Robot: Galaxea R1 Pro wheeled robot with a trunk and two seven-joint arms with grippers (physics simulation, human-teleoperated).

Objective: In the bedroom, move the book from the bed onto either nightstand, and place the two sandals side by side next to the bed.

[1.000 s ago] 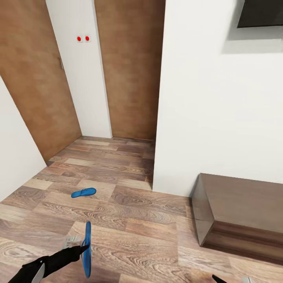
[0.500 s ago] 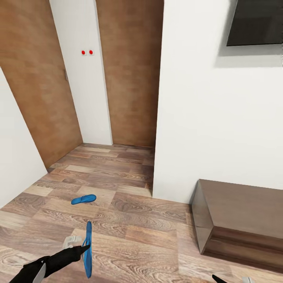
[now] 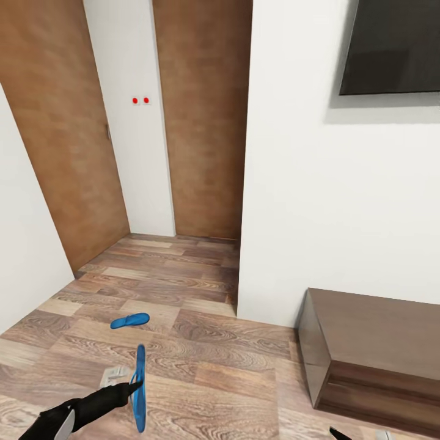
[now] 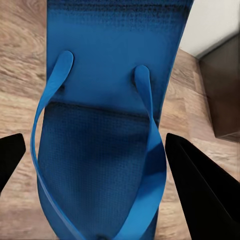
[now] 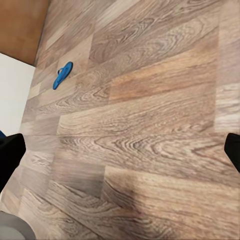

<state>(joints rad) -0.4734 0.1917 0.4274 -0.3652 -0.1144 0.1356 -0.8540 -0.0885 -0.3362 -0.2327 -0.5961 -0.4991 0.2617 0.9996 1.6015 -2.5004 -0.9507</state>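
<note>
My left gripper [image 3: 133, 386] is shut on one bright blue sandal [image 3: 140, 391], holding it on edge just above the wood floor at the lower left. In the left wrist view that sandal [image 4: 105, 125] lies strap-side up between the two black fingers [image 4: 200, 190]. The other sandal [image 3: 129, 320] lies flat on the floor farther ahead, and the right wrist view sees this sandal [image 5: 62, 75] too. My right gripper [image 5: 120, 155] hangs open over bare floor with nothing between its fingers. The book, the bed and the nightstand are out of view.
A long dark glossy bench-like cabinet [image 3: 379, 348] stands against the white wall at the right, under a wall-mounted dark screen [image 3: 394, 49]. A white wall corner [image 3: 244, 244] juts out ahead. Brown wooden doors [image 3: 201, 122] close off the short hallway beyond.
The head camera has tilted upward, so more of the dark screen shows. The left gripper still holds the blue sandal; the other sandal lies where it was.
</note>
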